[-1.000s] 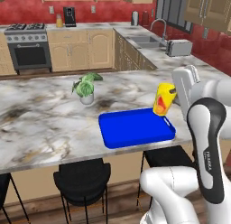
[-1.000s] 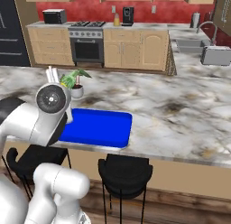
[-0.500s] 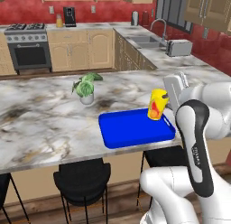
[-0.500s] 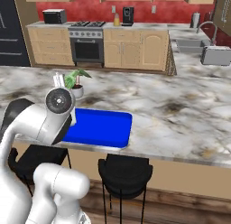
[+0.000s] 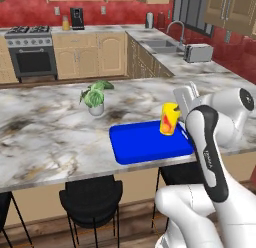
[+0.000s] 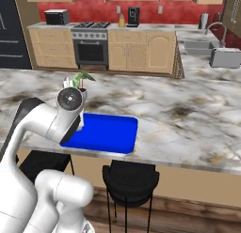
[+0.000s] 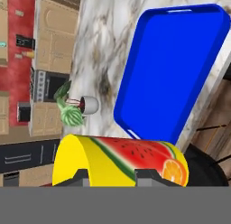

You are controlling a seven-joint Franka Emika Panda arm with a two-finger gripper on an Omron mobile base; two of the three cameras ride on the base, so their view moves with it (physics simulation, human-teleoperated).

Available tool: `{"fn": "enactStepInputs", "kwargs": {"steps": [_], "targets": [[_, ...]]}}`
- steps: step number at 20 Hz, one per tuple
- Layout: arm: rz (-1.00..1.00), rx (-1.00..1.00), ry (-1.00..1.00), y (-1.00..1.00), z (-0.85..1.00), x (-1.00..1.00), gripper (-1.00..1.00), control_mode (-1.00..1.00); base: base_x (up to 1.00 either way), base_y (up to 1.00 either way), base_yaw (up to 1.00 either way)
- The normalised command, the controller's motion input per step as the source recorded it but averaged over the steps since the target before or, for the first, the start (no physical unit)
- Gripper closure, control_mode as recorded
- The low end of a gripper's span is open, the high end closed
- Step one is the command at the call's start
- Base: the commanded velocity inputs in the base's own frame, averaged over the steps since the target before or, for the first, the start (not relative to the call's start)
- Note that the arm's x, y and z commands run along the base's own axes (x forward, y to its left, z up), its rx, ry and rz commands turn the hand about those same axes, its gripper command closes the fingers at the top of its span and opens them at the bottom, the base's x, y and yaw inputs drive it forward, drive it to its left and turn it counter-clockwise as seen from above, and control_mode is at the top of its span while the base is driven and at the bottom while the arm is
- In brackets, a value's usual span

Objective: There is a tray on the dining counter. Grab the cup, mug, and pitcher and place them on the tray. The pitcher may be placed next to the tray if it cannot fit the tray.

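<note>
Since one second ago the cup [image 5: 169,119] has travelled left and down, from above the right end of the tray [image 5: 145,144] to above its right-hand part, the arm folding in with it. Cup is held in the claw [image 7: 113,175], fingers narrowed on its yellow wall, and hangs over the tray's far right corner; whether it already touches the tray floor I cannot tell. Tray sits at the near edge of the dining desk [image 5: 45,132]. Step in hand, by my reading: set the cup down on the tray. To do it well: keep the cup upright, lower straight until the base rests flat inside the rim, clear of the edge so room remains for the mug and pitcher, then open and lift vertically so the fingers do not drag it. Count: one cup, one tray, one potted plant [image 5: 95,98] well left of the tray, three black stools [image 5: 90,197] under the desk.
</note>
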Motion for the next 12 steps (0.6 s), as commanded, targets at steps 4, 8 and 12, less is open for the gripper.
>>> {"fn": "enactStepInputs", "kwargs": {"steps": [4, 8, 12], "targets": [[0.0, 0.0, 0.08, 0.0, -0.3, 0.29, 1.0, -1.0, 0.0, 0.0, 0.0], [0.0, 0.0, 0.07, 0.04, -0.23, 0.23, 1.0, -1.0, 0.0, 0.0, 0.0], [0.0, 0.0, 0.06, 0.18, -0.24, 0.11, 1.0, -1.0, 0.0, 0.0, 0.0]]}}
